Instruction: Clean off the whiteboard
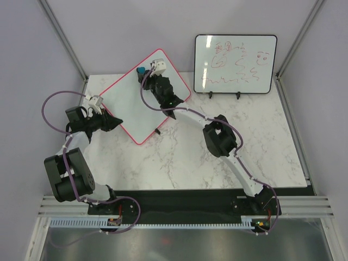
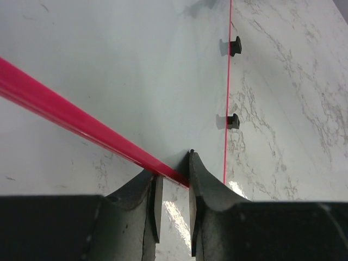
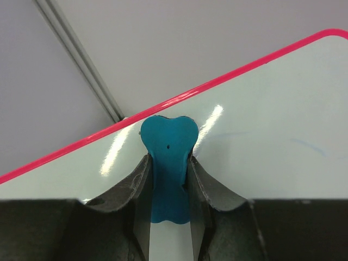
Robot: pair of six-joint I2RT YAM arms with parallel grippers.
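Note:
The whiteboard (image 1: 136, 109) with the pink-red frame lies slanted on the marble table, left of the middle, its surface almost white. My left gripper (image 1: 117, 120) is shut on the frame at the board's near-left edge; the left wrist view shows the red frame bar (image 2: 81, 122) pinched between the fingers (image 2: 202, 179). My right gripper (image 1: 144, 76) is over the board's far corner, shut on a blue bone-shaped eraser (image 3: 168, 157) that rests on the board (image 3: 261, 125). A faint blue streak (image 3: 307, 145) shows to its right.
A black-framed whiteboard (image 1: 235, 64) with red writing stands upright at the back right. Two small black feet (image 2: 234, 45) stick out along the held board's near-right edge. Metal corner posts (image 1: 65, 38) and grey walls close in the back.

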